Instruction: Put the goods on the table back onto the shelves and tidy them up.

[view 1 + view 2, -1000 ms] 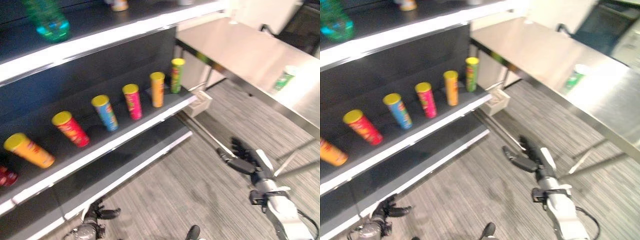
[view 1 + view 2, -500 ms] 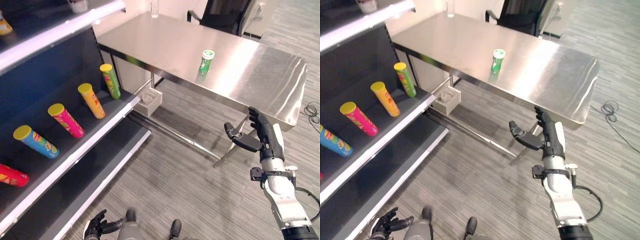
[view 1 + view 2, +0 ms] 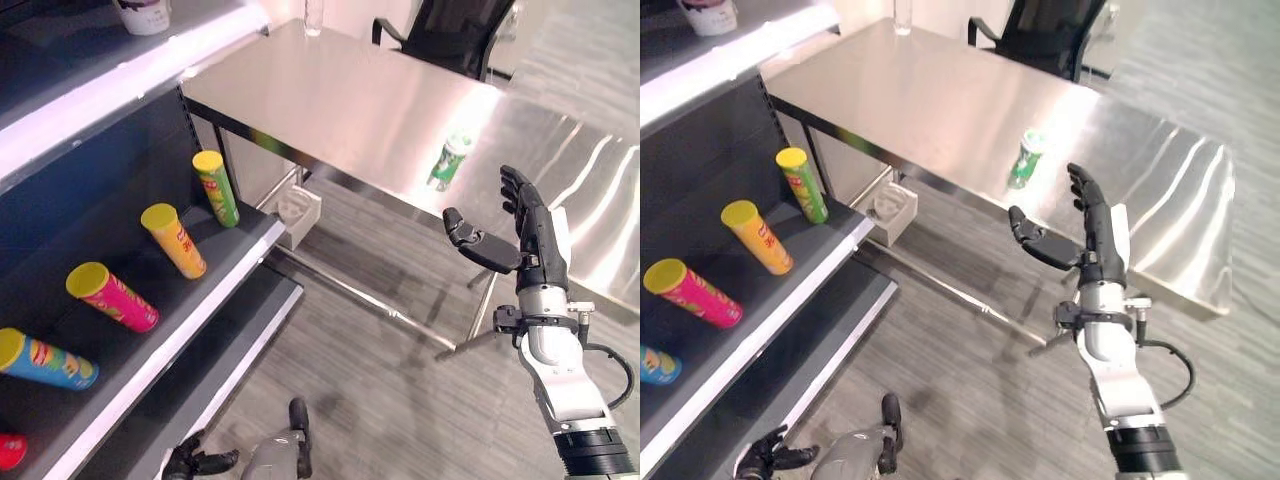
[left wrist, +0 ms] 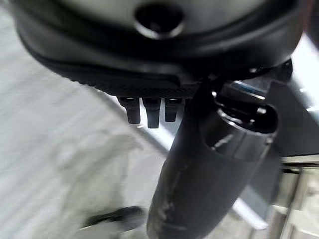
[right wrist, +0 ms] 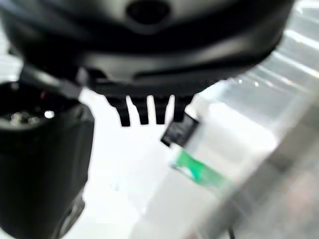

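shelf (image 3: pixel 215 262) on the left already has tubes (image 3: pixel 176 240) lined up, the green can (image 3: pixel 448 163) stands alone on the steel table (image 3: pixel 350 110), and the right hand (image 3: pixel 522 245) hangs near it, fingers straight and spread, probably lining up a grab.

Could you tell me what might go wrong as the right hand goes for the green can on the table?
The green can stands upright on the steel table, so a sideways knock from the open right hand could topple it and let it roll. The hand is well above the table edge and clear of it. The left hand hangs low by the shelf.
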Controlling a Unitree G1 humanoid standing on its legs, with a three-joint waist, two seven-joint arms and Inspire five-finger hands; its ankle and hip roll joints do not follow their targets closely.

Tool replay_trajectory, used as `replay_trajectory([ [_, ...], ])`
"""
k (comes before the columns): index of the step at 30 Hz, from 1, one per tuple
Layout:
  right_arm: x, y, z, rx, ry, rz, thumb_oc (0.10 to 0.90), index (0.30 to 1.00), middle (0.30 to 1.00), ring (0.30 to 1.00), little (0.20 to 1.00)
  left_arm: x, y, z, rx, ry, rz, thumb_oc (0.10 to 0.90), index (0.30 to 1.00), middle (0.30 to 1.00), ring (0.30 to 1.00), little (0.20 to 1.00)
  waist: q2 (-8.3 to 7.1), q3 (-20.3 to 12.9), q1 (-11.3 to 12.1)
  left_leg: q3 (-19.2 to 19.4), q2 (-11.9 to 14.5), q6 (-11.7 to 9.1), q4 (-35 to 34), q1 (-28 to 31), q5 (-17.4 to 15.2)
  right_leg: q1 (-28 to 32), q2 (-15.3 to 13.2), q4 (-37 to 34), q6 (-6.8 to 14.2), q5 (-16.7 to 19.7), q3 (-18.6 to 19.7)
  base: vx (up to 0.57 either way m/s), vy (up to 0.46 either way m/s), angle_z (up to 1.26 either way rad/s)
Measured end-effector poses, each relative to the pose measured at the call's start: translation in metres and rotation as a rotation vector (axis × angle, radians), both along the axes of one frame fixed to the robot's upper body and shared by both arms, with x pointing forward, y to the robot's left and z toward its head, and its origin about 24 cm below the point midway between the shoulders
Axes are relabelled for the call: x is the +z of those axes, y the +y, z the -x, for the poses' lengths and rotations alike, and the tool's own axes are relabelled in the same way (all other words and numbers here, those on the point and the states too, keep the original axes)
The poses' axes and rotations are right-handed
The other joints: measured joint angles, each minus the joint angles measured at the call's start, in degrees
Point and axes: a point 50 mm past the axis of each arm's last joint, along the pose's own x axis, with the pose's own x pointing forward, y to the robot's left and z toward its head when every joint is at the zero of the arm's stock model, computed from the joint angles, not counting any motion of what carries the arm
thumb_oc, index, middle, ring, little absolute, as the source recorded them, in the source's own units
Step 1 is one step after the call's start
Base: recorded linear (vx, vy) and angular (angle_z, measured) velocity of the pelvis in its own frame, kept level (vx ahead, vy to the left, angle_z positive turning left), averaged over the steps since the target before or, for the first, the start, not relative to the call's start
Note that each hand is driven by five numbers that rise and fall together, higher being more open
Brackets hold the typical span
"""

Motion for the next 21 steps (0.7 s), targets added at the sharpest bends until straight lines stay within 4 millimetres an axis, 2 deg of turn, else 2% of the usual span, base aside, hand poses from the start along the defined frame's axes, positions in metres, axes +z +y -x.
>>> replay_trajectory([
  [1, 0.011, -0.015, 0.005, -0.064, -0.055, -0.001, 0.8, 0.9, 0.9, 0.9, 0.9, 0.006, 0.005, -0.012, -0.039, -0.017, -0.028, 0.8, 0.9, 0.9, 0.9, 0.9, -1.6, -0.7, -1.4, -1.2, -1.6, 1.2, -0.5, 0.6, -0.8, -6.4, -2.2, 12.3, 3.4, 2.2, 1.4, 0.18, 0.122, 0.57],
  [2, 0.016, -0.023, 0.007, -0.104, -0.084, -0.006, 0.8, 0.9, 0.9, 0.9, 0.9, 0.006, 0.003, -0.015, -0.064, -0.018, -0.031, 0.8, 0.9, 0.9, 0.9, 0.9, -1.44, -0.6, -1.9, -1.9, -2.2, 3.4, -0.8, 1.4, -0.7, -8.3, -3.3, 17.1, 3.4, 3.0, 1.4, 0.18, 0.032, 0.43],
  [3, 0.018, -0.032, 0.009, -0.147, -0.102, -0.01, 0.8, 0.9, 0.9, 0.9, 0.9, 0.006, 0.001, -0.018, -0.087, -0.017, -0.033, 0.8, 0.9, 0.9, 0.9, 0.9, -1.33, -0.5, -2.3, -2.4, -2.6, 4.3, -1.2, 2.5, -0.8, -9.6, -4.3, 19.5, 3.2, 3.0, 1.2, 0.17, -0.092, 0.31],
  [4, 0.025, -0.049, 0.012, -0.203, -0.101, 0.032, 0.8, 0.9, 0.9, 0.9, 0.9, 0.005, -0.005, -0.019, -0.109, -0.017, -0.024, 0.8, 0.9, 0.9, 0.9, 0.9, -0.02, -0.5, -2.8, -3.4, -2.7, 4.1, -2.7, 4.5, -0.9, -9.4, -7.4, 13.2, 0.2, 1.9, -4.0, 0.16, -0.148, 0.21],
  [5, 0.032, -0.054, 0.014, -0.217, -0.113, 0.054, 0.8, 0.9, 0.9, 0.9, 0.9, 0.005, -0.007, -0.02, -0.123, -0.017, -0.023, 0.8, 0.9, 0.9, 0.9, 0.9, 0.67, -0.4, -3.2, -3.4, -2.8, 4.2, -3.0, 4.6, -0.7, -9.0, -8.4, 7.9, 0.0, 2.1, -6.1, 0.14, -0.162, 0.39],
  [7, 0.038, -0.068, 0.02, -0.254, -0.133, 0.04, 0.8, 0.9, 0.9, 0.9, 0.9, 0.006, -0.01, -0.024, -0.146, -0.025, -0.026, 0.8, 0.9, 0.9, 0.9, 0.9, 1.8, -0.2, -4.9, -6.7, -2.6, 4.0, -3.3, 4.6, -0.6, -6.7, -10.1, -7.5, -2.0, 4.5, -9.1, 0.16, -0.167, 0.6],
  [8, 0.038, -0.073, 0.02, -0.267, -0.128, 0.024, 0.8, 0.9, 0.9, 0.9, 0.9, 0.006, -0.011, -0.026, -0.148, -0.028, -0.024, 0.8, 0.9, 0.9, 0.9, 0.9, 1.9, -0.4, -5.1, -7.7, -2.5, 3.8, -3.6, 4.7, -0.7, -6.6, -9.8, -14.8, -1.4, 6.8, -8.4, 0.19, -0.182, 0.56],
  [10, 0.031, -0.08, 0.026, -0.28, -0.107, -0.017, 0.8, 0.9, 0.9, 0.9, 0.9, 0.006, -0.01, -0.028, -0.149, -0.029, -0.025, 0.8, 0.9, 0.9, 0.9, 0.9, 2.01, -0.5, -5.6, -10.0, -2.3, 2.6, -5.5, 5.1, 0.1, -6.4, -7.7, -26.2, -0.3, 11.7, -2.3, 0.17, -0.158, 0.59],
  [11, 0.025, -0.084, 0.027, -0.286, -0.086, -0.028, 0.8, 0.9, 0.9, 0.9, 0.9, 0.006, -0.01, -0.027, -0.15, -0.022, -0.027, 0.8, 0.9, 0.9, 0.9, 0.9, 1.84, -0.6, -6.0, -11.4, -2.3, 1.9, -6.5, 5.4, 0.7, -5.9, -6.3, -30.5, 0.1, 14.1, 0.8, 0.2, -0.169, 1.14],
  [12, 0.01, -0.093, 0.03, -0.309, -0.009, -0.048, 0.8, 0.9, 0.9, 0.9, 0.9, 0.005, -0.009, -0.026, -0.154, -0.015, -0.028, 0.8, 0.9, 0.9, 0.9, 0.9, 1.04, -0.6, -6.9, -14.2, -2.7, 1.2, -7.0, 6.2, 1.4, -5.5, -4.8, -30.4, 1.6, 17.6, 3.8, 0.17, -0.106, 1.1],
  [13, -0.002, -0.096, 0.034, -0.311, 0.046, -0.073, 0.8, 0.9, 0.9, 0.9, 0.9, 0.005, -0.007, -0.022, -0.154, -0.011, -0.031, 0.8, 0.9, 0.9, 0.9, 0.9, -0.35, -1.2, -6.5, -14.8, -3.3, 0.7, -7.2, 6.8, 1.0, -5.1, -4.5, -30.3, 0.9, 18.7, 4.0, 0.15, -0.141, 0.85],
  [14, -0.015, -0.096, 0.033, -0.29, 0.1, -0.103, 0.8, 0.9, 0.9, 0.9, 0.9, 0.004, -0.003, -0.013, -0.143, 0.004, -0.039, 0.8, 0.9, 0.9, 0.9, 0.9, -2.49, -2.3, -5.8, -14.7, -4.4, -0.3, -7.7, 7.7, 0.7, -5.1, -4.1, -30.4, 0.1, 19.7, 3.5, 0.09, -0.1, 0.26],
  [15, -0.023, -0.095, 0.032, -0.267, 0.147, -0.113, 0.8, 0.9, 0.9, 0.9, 0.9, 0.0, -0.001, -0.002, -0.124, 0.036, -0.035, 0.8, 0.9, 0.9, 0.9, 0.9, -3.61, -3.2, -5.4, -14.9, -4.9, -1.4, -7.7, 7.8, 0.0, -5.1, -3.9, -30.3, -3.9, 20.3, 3.7, 0.11, -0.144, 0.09],
  [16, -0.026, -0.094, 0.032, -0.251, 0.165, -0.122, 0.8, 0.9, 0.9, 0.9, 0.9, -0.004, -0.008, 0.003, -0.12, 0.058, -0.012, 0.8, 0.9, 0.9, 0.9, 0.9, -2.04, -3.4, -5.2, -14.7, -3.4, -2.7, -7.7, 7.7, 0.2, -4.9, -2.7, -30.3, -3.3, 21.1, 3.0, 0.08, -0.136, 0.1],
  [18, -0.028, -0.092, 0.028, -0.2, 0.186, -0.151, 0.8, 0.9, 0.9, 0.9, 0.9, -0.011, -0.016, 0.019, -0.129, 0.096, 0.027, 0.8, 0.9, 0.9, 0.9, 0.9, -0.42, -3.3, -5.0, -14.7, -1.4, -3.3, -7.7, 7.2, 0.3, -5.5, -0.3, -30.2, -4.2, 20.2, 3.1, 0.06, -0.108, -0.06],
  [19, -0.03, -0.089, 0.027, -0.17, 0.204, -0.168, 0.8, 0.9, 0.9, 0.9, 0.9, -0.015, -0.019, 0.029, -0.119, 0.118, 0.04, 0.8, 0.9, 0.9, 0.9, 0.9, 0.17, -3.2, -4.9, -14.8, -0.3, -3.8, -7.7, 7.1, 0.3, -5.6, 0.7, -30.0, -4.5, 20.0, 3.0, 0.07, -0.105, -0.14],
  [21, -0.035, -0.085, 0.026, -0.133, 0.23, -0.182, 0.8, 0.9, 0.9, 0.9, 0.9, -0.017, -0.022, 0.034, -0.117, 0.131, 0.053, 0.8, 0.9, 0.9, 0.9, 0.9, 0.7, -3.1, -5.0, -14.8, 1.0, -4.5, -7.7, 7.2, 0.3, -5.6, 2.2, -30.0, -4.7, 19.8, 3.0, 0.07, -0.094, -0.07],
])
